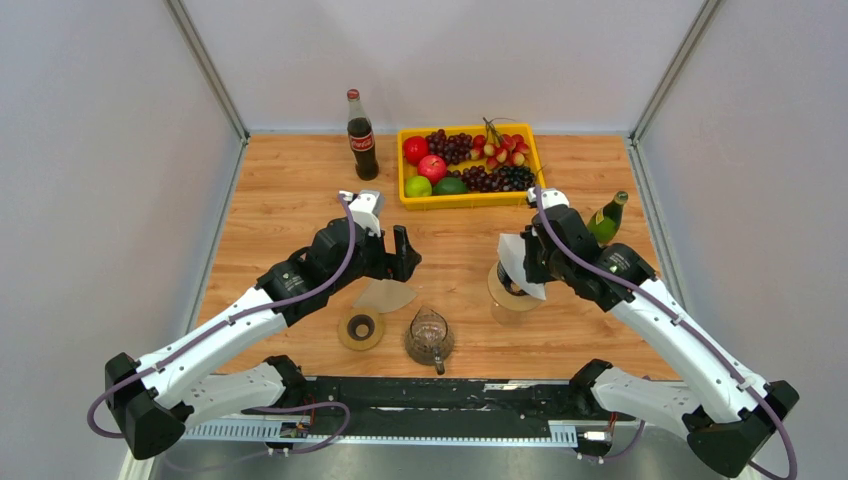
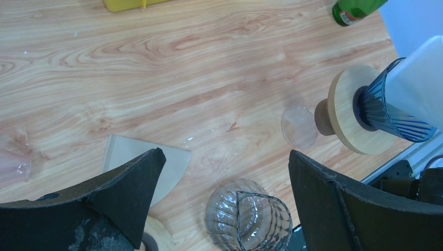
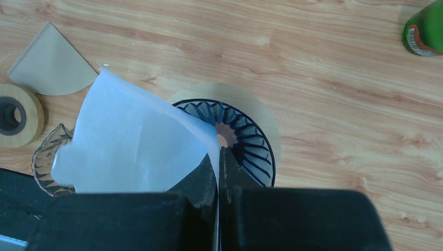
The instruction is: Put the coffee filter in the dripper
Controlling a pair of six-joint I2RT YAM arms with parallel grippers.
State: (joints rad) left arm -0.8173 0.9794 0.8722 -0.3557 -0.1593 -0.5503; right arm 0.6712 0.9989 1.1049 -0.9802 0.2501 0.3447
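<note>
My right gripper [image 3: 219, 157] is shut on one edge of a white paper coffee filter [image 3: 136, 141]. It holds the filter just above a blue ribbed dripper [image 3: 245, 138] that sits on a round wooden stand [image 1: 512, 296]. The filter fans out to the left of the dripper's mouth and is not seated in it. In the top view the right gripper [image 1: 527, 268] and the filter [image 1: 520, 262] cover most of the dripper. My left gripper [image 2: 224, 172] hangs open and empty behind a clear glass jug [image 2: 248, 217]. Beside it a brown filter [image 2: 172, 162] lies flat on the table.
A wooden ring stand [image 1: 360, 330] lies left of the glass jug [image 1: 430, 336]. A cola bottle [image 1: 361, 135] and a yellow fruit tray [image 1: 405, 165] stand at the back. A green bottle [image 1: 607, 218] is close behind my right arm.
</note>
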